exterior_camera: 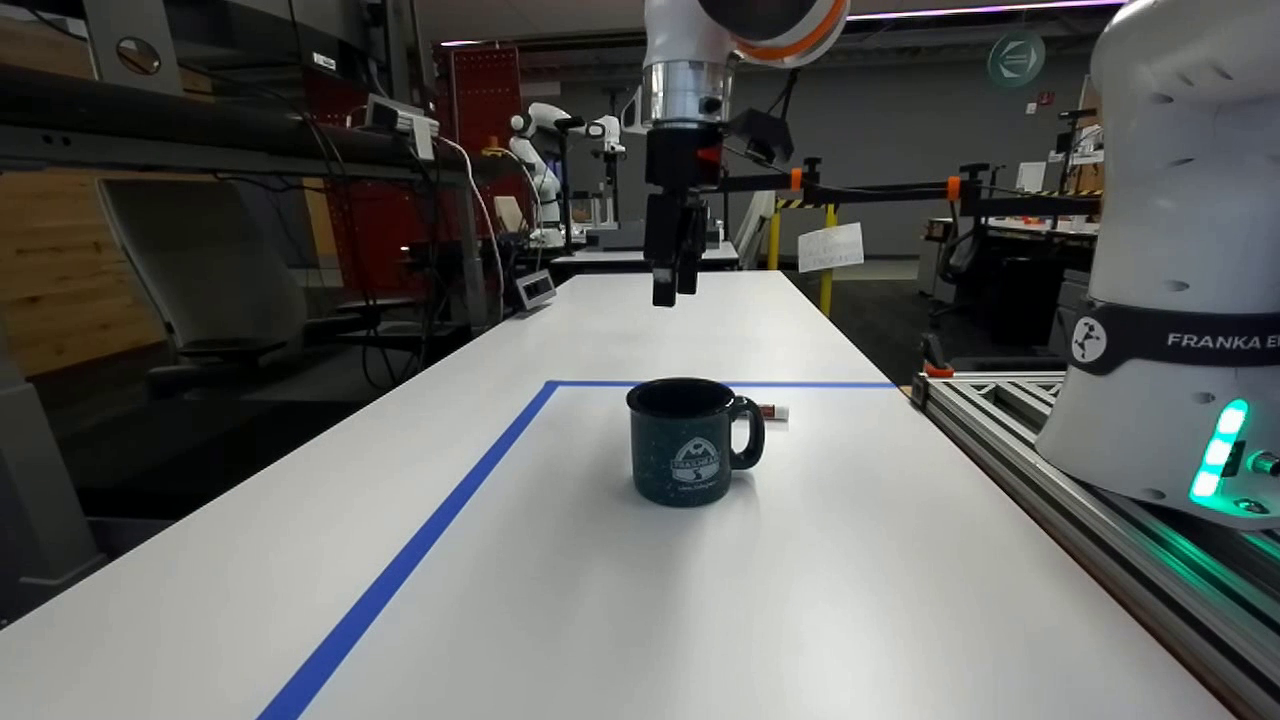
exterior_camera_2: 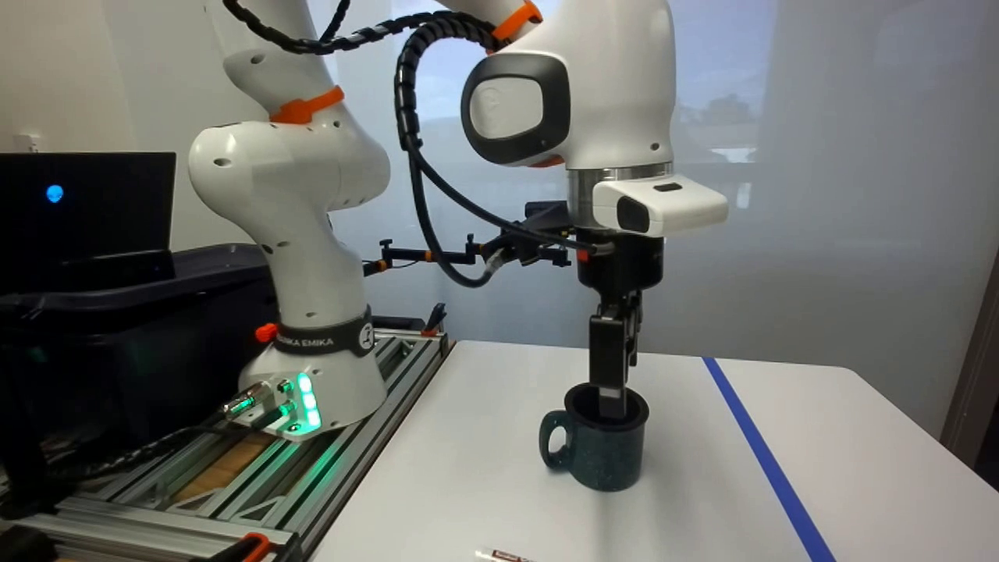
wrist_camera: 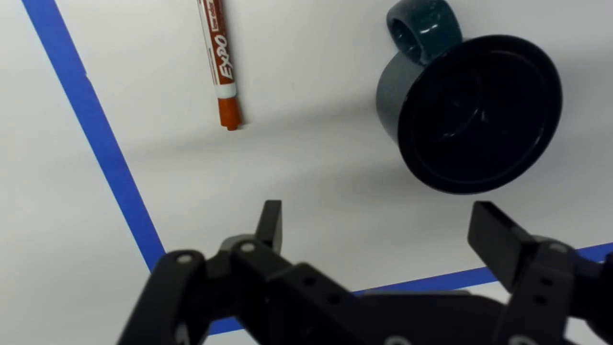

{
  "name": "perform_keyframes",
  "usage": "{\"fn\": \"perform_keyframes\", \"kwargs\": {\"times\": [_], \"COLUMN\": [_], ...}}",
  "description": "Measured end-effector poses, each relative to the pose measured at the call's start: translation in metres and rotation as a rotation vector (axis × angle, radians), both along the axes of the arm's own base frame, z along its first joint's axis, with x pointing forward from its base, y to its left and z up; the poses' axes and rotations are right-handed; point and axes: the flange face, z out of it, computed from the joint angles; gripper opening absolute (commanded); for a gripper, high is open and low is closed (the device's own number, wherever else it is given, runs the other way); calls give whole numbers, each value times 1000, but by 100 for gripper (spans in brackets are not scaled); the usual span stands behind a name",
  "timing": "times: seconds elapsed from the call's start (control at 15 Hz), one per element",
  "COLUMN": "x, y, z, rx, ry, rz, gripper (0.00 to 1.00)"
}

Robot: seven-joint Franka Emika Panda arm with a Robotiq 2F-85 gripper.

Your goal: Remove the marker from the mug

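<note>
The dark teal mug (exterior_camera: 665, 460) stands upright on the white table, its pale emblem showing in an exterior view. It also shows in an exterior view (exterior_camera_2: 601, 460) and, from above, in the wrist view (wrist_camera: 479, 115); its dark inside holds nothing I can make out. The reddish-orange and white marker (wrist_camera: 220, 62) lies on the table beside the mug, apart from it, on the handle side. It is partly behind the handle in an exterior view (exterior_camera: 772, 412) and cut by the bottom edge in an exterior view (exterior_camera_2: 503, 556). My gripper (wrist_camera: 375, 206) is open and empty, above the table (exterior_camera: 675, 295).
Blue tape (exterior_camera: 440, 520) marks lines on the white table (exterior_camera: 850, 600). The robot's base (exterior_camera: 1170, 420) stands on a metal rail along one table edge. A small grey device (exterior_camera: 535, 290) sits near the far table edge. A dark bin with a laptop (exterior_camera_2: 86, 211) stands behind the base.
</note>
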Motion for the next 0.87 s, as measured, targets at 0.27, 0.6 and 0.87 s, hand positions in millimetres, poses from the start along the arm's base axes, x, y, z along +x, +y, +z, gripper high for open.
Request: {"fn": "perform_keyframes", "kwargs": {"times": [0.27,0.6,0.87], "x": [0,0,1], "y": [0,0,0], "z": [-6,-6,-6], "rx": [2,2,2], "ry": [12,11,11], "rz": [-1,0,0], "gripper": [100,100,100]}}
